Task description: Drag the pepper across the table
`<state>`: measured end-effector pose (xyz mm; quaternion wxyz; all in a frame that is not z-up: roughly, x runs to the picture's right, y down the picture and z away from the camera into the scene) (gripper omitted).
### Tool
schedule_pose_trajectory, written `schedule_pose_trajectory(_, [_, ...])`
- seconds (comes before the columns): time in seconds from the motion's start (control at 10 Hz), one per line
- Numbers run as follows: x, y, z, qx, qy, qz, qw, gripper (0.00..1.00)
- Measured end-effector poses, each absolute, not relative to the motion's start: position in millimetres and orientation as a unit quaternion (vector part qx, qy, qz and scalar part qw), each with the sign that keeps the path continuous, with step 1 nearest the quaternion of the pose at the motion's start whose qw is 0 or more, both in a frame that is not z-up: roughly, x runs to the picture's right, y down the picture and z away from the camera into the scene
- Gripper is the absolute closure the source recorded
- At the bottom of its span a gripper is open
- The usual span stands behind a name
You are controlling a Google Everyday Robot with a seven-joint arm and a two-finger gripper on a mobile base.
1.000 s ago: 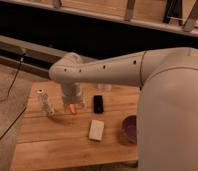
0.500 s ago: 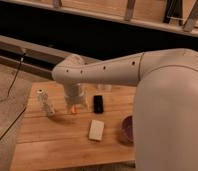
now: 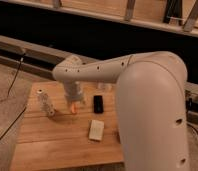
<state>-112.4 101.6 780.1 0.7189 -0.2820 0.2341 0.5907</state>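
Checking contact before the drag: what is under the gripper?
Below the gripper, the orange pepper shows on the table. The gripper covers its upper end, so contact cannot be seen.

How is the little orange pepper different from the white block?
The pepper is orange-red, and the white block is white. The pepper is much smaller than the white block. The pepper sits right at the tip of the gripper, while the white block lies apart from it, nearer the bottom of the view. Both rest on the wooden table.
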Motion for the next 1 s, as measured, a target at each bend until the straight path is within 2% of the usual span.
schedule_pose_trajectory(0.5, [-121.4, 104.6, 832.5, -0.311, 0.217, 0.561, 0.736, 0.35])
schedule_pose_trajectory(1.0, [-134.4, 113.7, 880.4, -0.320, 0.248, 0.504, 0.763, 0.35])
